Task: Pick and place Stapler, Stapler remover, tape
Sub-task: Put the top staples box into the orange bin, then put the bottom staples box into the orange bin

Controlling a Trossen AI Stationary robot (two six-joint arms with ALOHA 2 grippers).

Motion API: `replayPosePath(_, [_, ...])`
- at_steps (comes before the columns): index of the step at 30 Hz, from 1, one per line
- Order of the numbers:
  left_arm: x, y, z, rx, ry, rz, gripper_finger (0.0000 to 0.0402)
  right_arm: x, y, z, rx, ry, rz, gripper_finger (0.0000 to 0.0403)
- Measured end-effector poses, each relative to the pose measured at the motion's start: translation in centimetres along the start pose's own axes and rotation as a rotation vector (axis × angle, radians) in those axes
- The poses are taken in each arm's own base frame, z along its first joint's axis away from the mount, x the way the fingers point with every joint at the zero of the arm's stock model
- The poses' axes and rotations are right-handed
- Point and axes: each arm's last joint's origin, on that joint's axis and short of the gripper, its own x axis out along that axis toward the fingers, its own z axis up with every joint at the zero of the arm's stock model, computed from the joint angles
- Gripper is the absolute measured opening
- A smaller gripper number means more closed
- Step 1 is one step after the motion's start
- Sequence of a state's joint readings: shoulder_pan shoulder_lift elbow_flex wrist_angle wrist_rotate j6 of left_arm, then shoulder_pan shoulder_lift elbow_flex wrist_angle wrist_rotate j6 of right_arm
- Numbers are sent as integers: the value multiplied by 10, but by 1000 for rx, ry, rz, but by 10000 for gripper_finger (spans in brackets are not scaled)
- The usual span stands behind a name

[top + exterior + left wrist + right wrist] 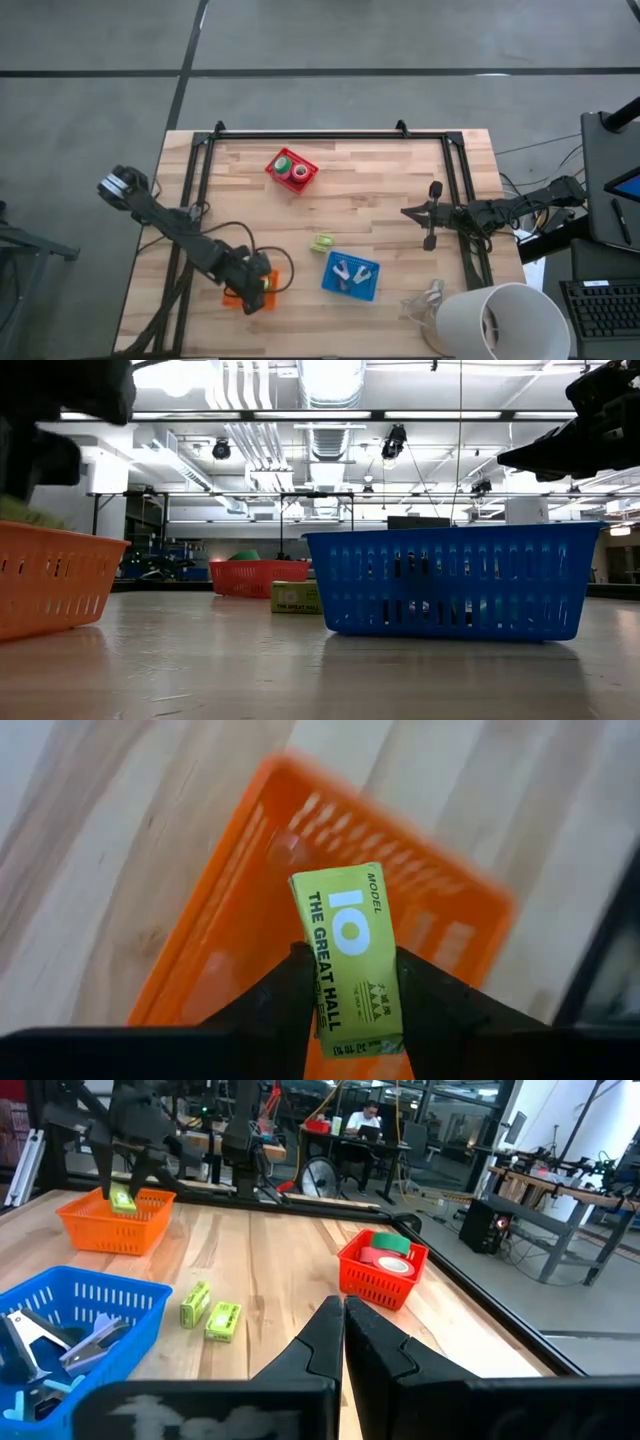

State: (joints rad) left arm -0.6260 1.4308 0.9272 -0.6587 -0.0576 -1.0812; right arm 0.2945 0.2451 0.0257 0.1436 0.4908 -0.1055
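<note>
Left gripper (350, 1010): fingers clamped on a yellow-green staple box (348, 955), held over the orange basket (250, 920) near the worktop's front-left corner.
Advice: lower inside the rim before releasing.
Right gripper (343, 1330): fingers together, empty, at the right edge.
Tape (291, 168): in the red basket (272, 168), back centre.

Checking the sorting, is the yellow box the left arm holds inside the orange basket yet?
Not yet: the left end effector holds the yellow box above the orange basket.
</note>
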Motion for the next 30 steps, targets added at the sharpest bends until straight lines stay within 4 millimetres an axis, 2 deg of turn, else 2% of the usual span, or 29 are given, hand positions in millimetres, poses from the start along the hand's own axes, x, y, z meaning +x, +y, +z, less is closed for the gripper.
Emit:
replayPosePath(4, [7,5,-4,14,62,69,129,0,0,0,0,1,0,8])
replayPosePath(12, [17,6,-5,42,74,117,133,0,0,-1,-4,7,1,8])
replayPosePath(23, [15,10,-4,7,52,158,202,0,0,-1,-4,8,1,8])
replayPosePath(30, [5,7,9,54,-28,156,208,0,0,-1,-4,8,1,8])
